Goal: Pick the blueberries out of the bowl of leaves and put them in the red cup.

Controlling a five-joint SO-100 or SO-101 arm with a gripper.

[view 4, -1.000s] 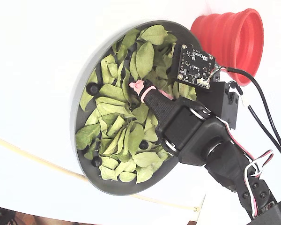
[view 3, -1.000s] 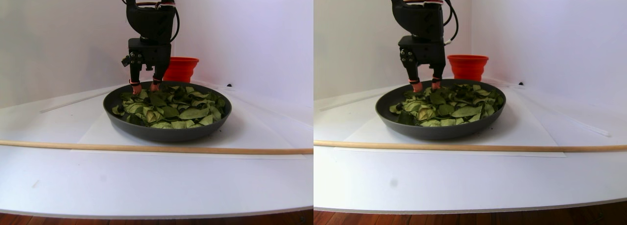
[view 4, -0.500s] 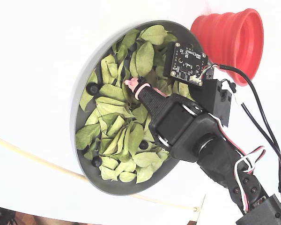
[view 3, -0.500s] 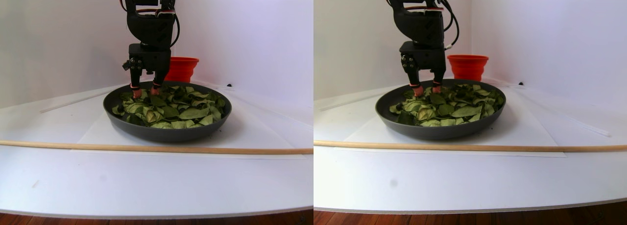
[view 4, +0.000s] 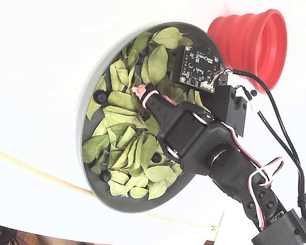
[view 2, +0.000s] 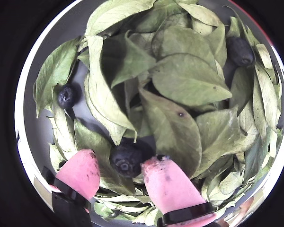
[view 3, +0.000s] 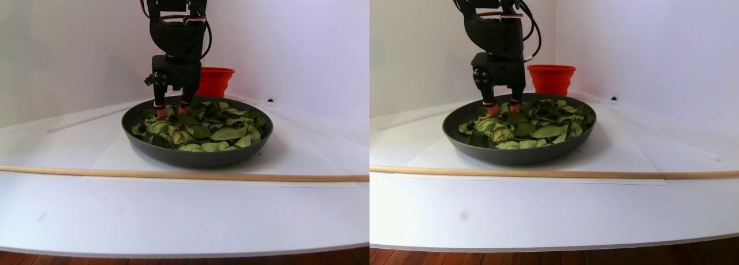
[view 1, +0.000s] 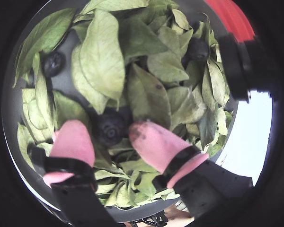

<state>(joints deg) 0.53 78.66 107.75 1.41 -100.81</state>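
Down among leaves (view 2: 180, 80), tool (view 2: 117, 176) apart, pink fingertips (view 2: 163, 182) flanking one blueberry (view 2: 125, 160).

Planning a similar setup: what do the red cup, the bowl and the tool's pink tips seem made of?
Red cup: likely silicone, with matte stepped collapsible ribs. Bowl: dark grey, smooth matte, plastic or coated metal; unclear. Tool fingertips: soft pink rubbery sleeves, held by black bands.
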